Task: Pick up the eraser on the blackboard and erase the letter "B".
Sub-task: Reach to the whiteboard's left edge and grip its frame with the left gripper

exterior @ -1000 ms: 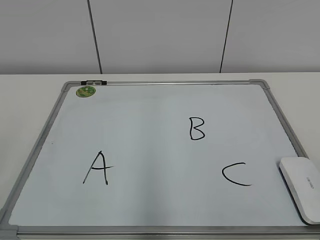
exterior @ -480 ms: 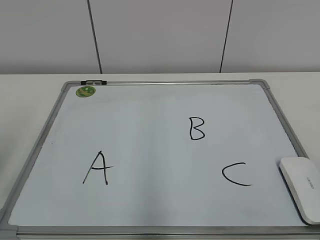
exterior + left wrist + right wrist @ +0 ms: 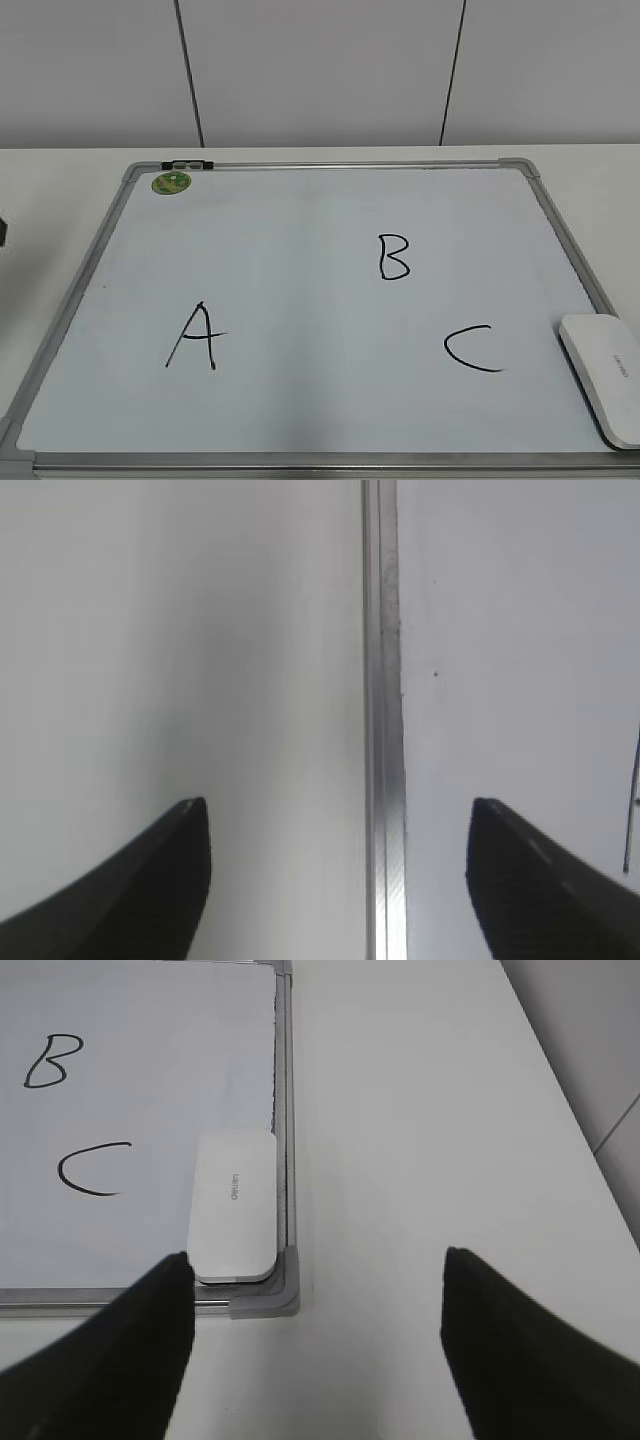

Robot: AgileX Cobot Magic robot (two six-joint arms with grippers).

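Dark arm part (image 3: 3, 232) newly left of whiteboard. Eraser (image 3: 603, 375) untouched in whiteboard's near-right corner, right of "C" (image 3: 472, 349); letter "B" (image 3: 394, 257) intact. Left gripper (image 3: 338, 830), right gripper (image 3: 312, 1280) both spread wide, empty. Pickup not started.

The white worktop (image 3: 60, 185) carries one thing directly: the whiteboard (image 3: 300, 210), a white dry-erase panel in a thin silver frame with grey corner pieces, lying flat. In the right wrist view, bare worktop runs beside the board's right frame edge and corner.
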